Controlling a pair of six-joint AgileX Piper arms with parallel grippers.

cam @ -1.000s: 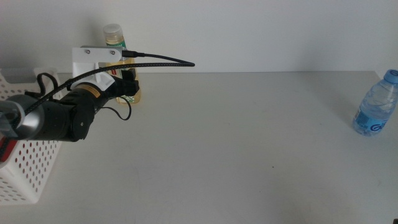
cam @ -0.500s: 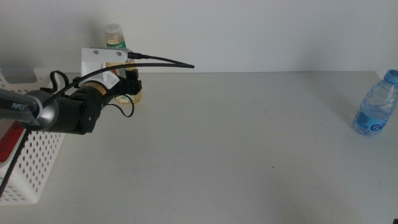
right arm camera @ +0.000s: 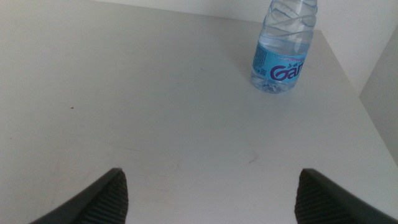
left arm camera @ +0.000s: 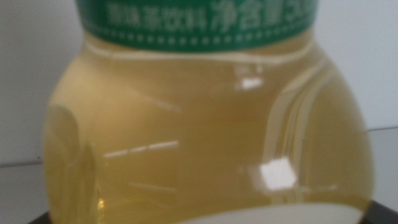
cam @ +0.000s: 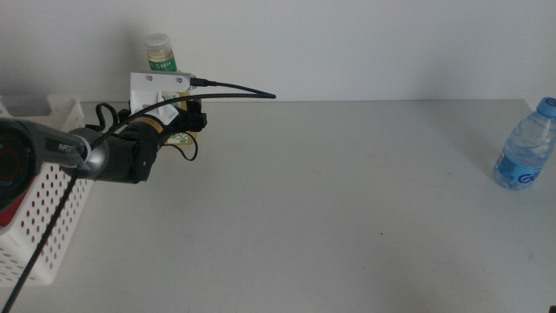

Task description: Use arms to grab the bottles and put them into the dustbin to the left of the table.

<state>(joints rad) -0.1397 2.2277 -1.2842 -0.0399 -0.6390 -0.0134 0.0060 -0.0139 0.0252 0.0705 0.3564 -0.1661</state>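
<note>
Nearest the camera on the left, white perforated dustbin (cam: 39,230) sits at the table (cam: 330,209) edge, something red showing inside it. Right gripper (right arm camera: 208,193) out of the middle view, hovering low over bare tabletop, jaws spread wide, nothing between them; it faces the clear water bottle (right arm camera: 285,45), blue label with dark purple lettering starting "Ga", rest unreadable. Same bottle, blue cap, stands upright near the table's far right edge in the middle view (cam: 524,146). Left arm (cam: 113,156) reaches in from the left, stretched toward the back wall, black cable arching over it, white wrist mount up top. Left gripper (cam: 187,122) is right at the pale-yellow bottle (cam: 161,61), which stands upright at the far left rear of the table by the wall, white cap, green label. Left wrist view is filled by that bottle (left arm camera: 205,124): yellow liquid, green band with white Chinese characters, blurred. Can't tell whether the left jaws have closed on it.
</note>
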